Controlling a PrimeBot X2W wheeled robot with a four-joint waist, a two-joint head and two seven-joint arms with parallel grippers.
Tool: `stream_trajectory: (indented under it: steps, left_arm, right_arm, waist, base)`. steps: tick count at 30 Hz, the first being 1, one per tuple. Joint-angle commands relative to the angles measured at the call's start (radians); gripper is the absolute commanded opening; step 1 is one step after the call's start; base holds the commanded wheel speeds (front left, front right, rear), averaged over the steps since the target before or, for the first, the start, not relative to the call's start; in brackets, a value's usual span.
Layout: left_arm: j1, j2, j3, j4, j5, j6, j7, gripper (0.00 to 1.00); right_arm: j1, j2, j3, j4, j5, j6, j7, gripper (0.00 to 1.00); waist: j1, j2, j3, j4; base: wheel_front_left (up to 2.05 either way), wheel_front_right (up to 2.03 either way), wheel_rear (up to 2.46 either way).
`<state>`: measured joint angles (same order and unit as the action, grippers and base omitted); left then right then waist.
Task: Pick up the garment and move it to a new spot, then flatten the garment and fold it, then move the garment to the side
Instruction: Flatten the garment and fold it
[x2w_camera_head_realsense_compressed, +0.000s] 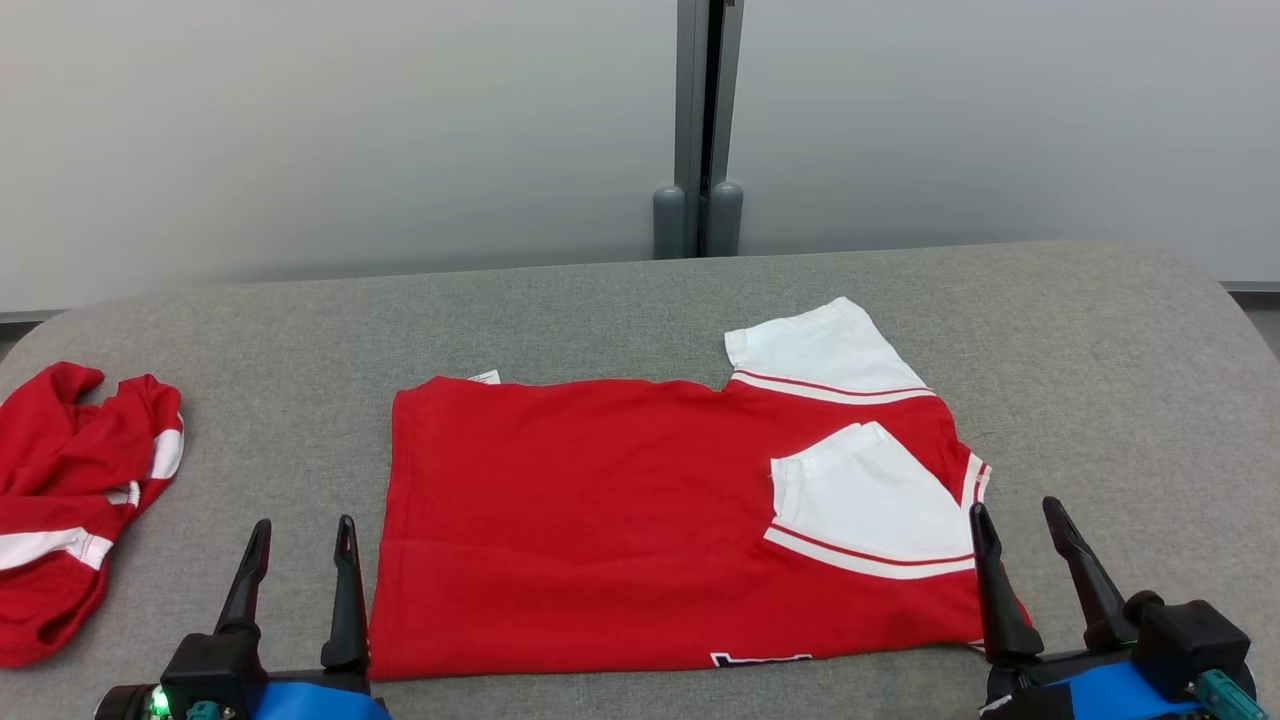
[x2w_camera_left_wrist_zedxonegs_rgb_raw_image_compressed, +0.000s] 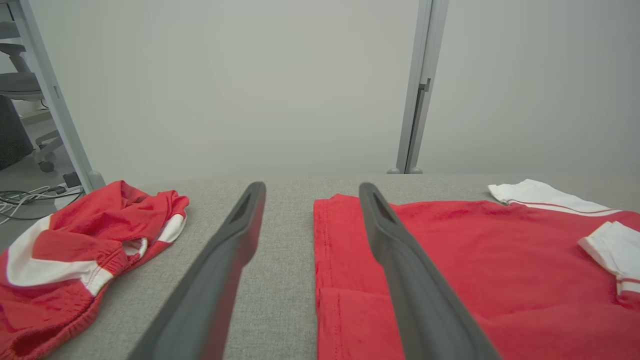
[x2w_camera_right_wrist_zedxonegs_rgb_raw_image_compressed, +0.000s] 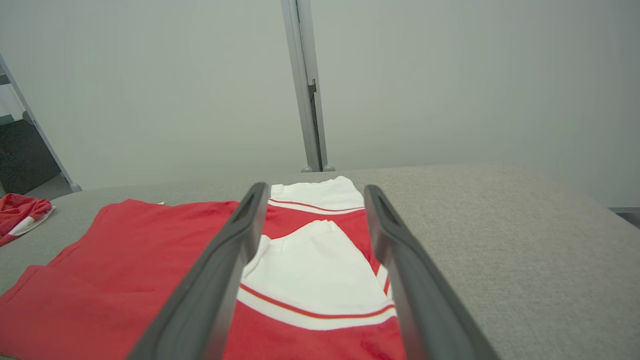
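Lying folded on the table (x2w_camera_head_realsense_compressed: 1100, 350), the red garment (x2w_camera_head_realsense_compressed: 600, 520) sits between the left gripper (x2w_camera_head_realsense_compressed: 303, 532) and right gripper (x2w_camera_head_realsense_compressed: 1012, 510) in the head view, both spread wide and empty. Left wrist view shows a crumpled red cloth (x2w_camera_left_wrist_zedxonegs_rgb_raw_image_compressed: 75, 250) apart from it; right wrist view, fingers (x2w_camera_right_wrist_zedxonegs_rgb_raw_image_compressed: 215, 280) framing its white sleeve (x2w_camera_right_wrist_zedxonegs_rgb_raw_image_compressed: 315, 270).

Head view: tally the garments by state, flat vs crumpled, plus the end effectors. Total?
Flat garments: 1, the red-and-white shirt spread mid-table
Crumpled garments: 1, the red-and-white heap at the table's left end
End effectors: 2, the left end effector and the right end effector, both open and holding nothing
Total: 4
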<state>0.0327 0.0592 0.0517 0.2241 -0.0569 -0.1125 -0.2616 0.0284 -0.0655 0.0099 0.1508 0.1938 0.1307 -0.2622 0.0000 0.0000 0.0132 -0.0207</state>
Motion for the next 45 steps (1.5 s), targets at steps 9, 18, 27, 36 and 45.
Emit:
stream_trajectory:
  steps: [9, 18, 27, 36, 45]
  left_arm:
    - [-0.076, 0.007, 0.0, 0.026, -0.001, -0.009, -0.005, 1.0]
    - [-0.402, 0.093, -0.05, 0.142, -0.04, -0.02, -0.005, 1.0]
    - [-0.75, 0.214, -0.237, 0.411, -0.207, -0.018, 0.048, 1.0]
    - [-0.916, 0.287, -0.456, 0.57, -0.36, -0.018, 0.181, 1.0]
    - [-0.892, 0.322, -0.604, 0.65, -0.511, -0.018, 0.258, 1.0]
  right_arm:
    - [-0.059, -0.008, -0.002, 0.039, -0.012, 0.0, -0.004, 1.0]
    - [-0.367, -0.078, 0.048, 0.126, -0.031, 0.0, -0.004, 1.0]
    - [-0.693, -0.141, 0.124, 0.365, -0.024, 0.0, -0.001, 1.0]
    - [-0.913, -0.159, 0.201, 0.639, 0.01, 0.0, 0.005, 1.0]
    - [-0.977, -0.155, 0.248, 0.749, 0.031, 0.0, -0.004, 1.0]
  waist:
    - [0.0, 0.0, 0.02, 0.004]
    - [0.0, 0.0, 0.123, -0.014]
    - [0.0, 0.0, 0.266, -0.039]
    - [0.0, 0.0, 0.378, -0.046]
    - [0.0, 0.0, 0.398, -0.045]
  base:
    - [0.0, 0.0, 0.0]
    - [0.0, 0.0, 0.0]
    - [0.0, 0.0, 0.0]
    - [0.0, 0.0, 0.0]
    - [0.0, 0.0, 0.0]
